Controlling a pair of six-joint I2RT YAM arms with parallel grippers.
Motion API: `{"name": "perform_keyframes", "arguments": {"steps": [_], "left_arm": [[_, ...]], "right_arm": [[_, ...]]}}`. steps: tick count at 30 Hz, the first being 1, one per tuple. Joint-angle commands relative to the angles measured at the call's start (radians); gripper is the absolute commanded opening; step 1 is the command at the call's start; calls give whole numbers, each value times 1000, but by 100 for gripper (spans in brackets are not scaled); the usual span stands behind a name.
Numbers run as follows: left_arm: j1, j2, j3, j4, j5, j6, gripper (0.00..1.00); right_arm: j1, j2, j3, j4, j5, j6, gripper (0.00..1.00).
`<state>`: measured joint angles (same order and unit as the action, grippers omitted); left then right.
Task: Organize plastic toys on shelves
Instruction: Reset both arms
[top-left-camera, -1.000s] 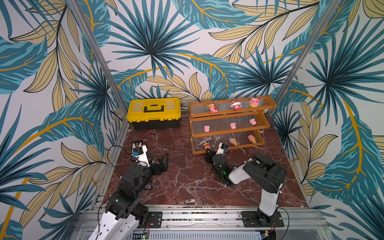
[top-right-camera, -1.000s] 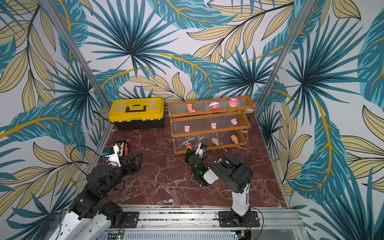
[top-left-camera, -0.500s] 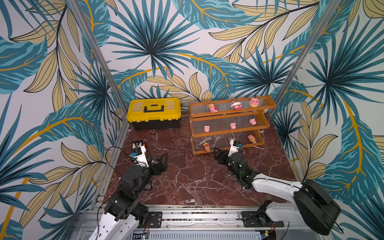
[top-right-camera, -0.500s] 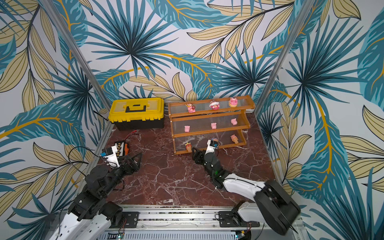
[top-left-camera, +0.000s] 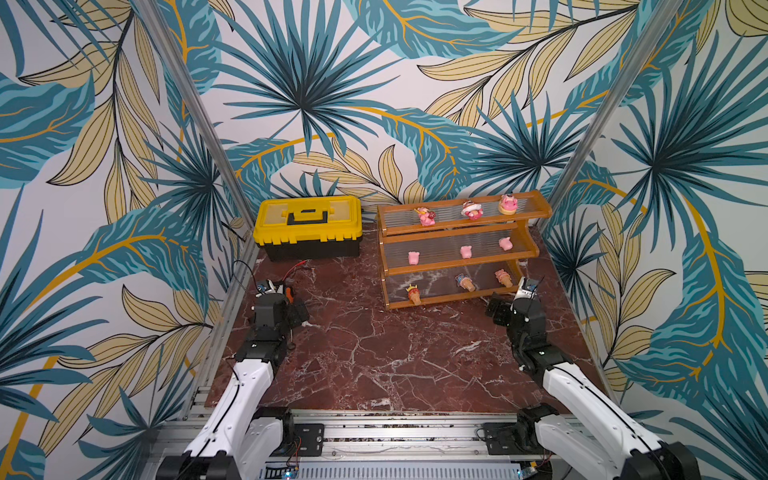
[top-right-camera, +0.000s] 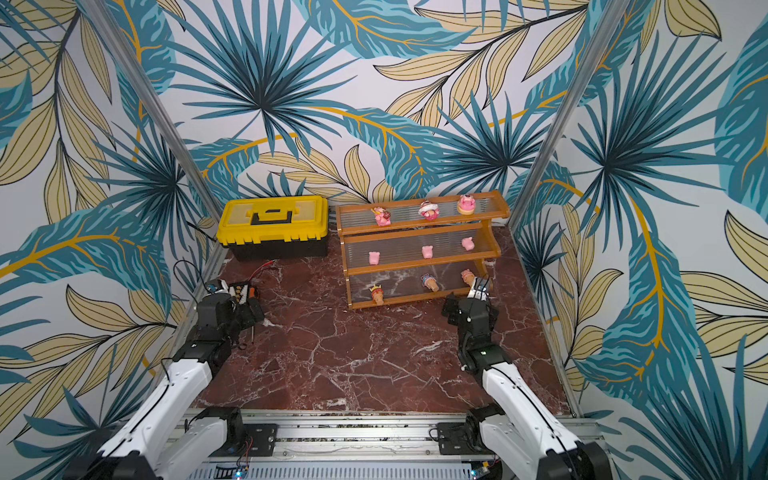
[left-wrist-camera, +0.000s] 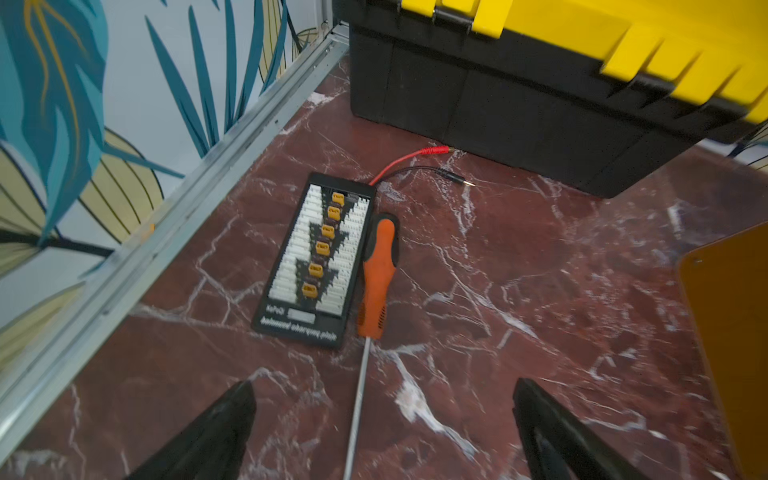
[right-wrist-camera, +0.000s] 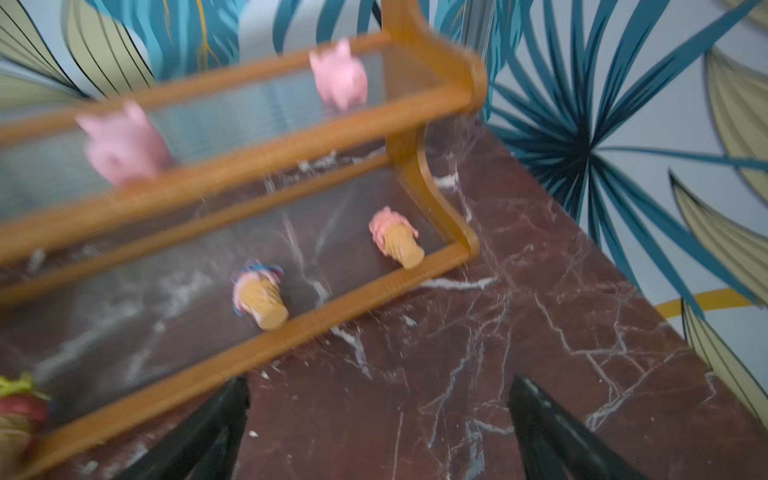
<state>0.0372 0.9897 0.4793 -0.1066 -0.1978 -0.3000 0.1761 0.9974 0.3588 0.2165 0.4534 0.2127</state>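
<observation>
The shelves (top-left-camera: 540, 208) stand at the back right, and all toys in view sit on them. Three pink characters (top-left-camera: 471, 209) are on the top tier, three piglets (top-left-camera: 466, 252) on the middle one, and three cone figures (top-left-camera: 465, 282) lie on the bottom one. My right gripper (top-left-camera: 498, 311) hangs open and empty just in front of the rack's right end, over bare floor (right-wrist-camera: 380, 415). The nearest cone (right-wrist-camera: 397, 237) lies apart from it. Far left, my left gripper (left-wrist-camera: 382, 415) is open above a screwdriver's shaft.
A yellow-and-black toolbox (top-left-camera: 307, 226) stands at the back left. In front of it lie a black charging board (left-wrist-camera: 316, 257), an orange-handled screwdriver (left-wrist-camera: 378, 274) and red and black leads (left-wrist-camera: 415, 158). Metal rails edge the marble floor (top-left-camera: 395, 357).
My right gripper opened, left a cone at the left end of the bottom tier, and swung right to the rack's right end. The left arm moved across and lower.
</observation>
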Motion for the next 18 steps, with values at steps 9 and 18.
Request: {"name": "perform_keyframes", "arguments": {"steps": [9,18], "left_arm": [[95,399,-78,829,278,189,100],[47,572,-112,1076,305,260,100]], "right_arm": [[-119,559,-115,1038,-238,-205,99],[-128,507,-59,837,-108,-140,99]]}}
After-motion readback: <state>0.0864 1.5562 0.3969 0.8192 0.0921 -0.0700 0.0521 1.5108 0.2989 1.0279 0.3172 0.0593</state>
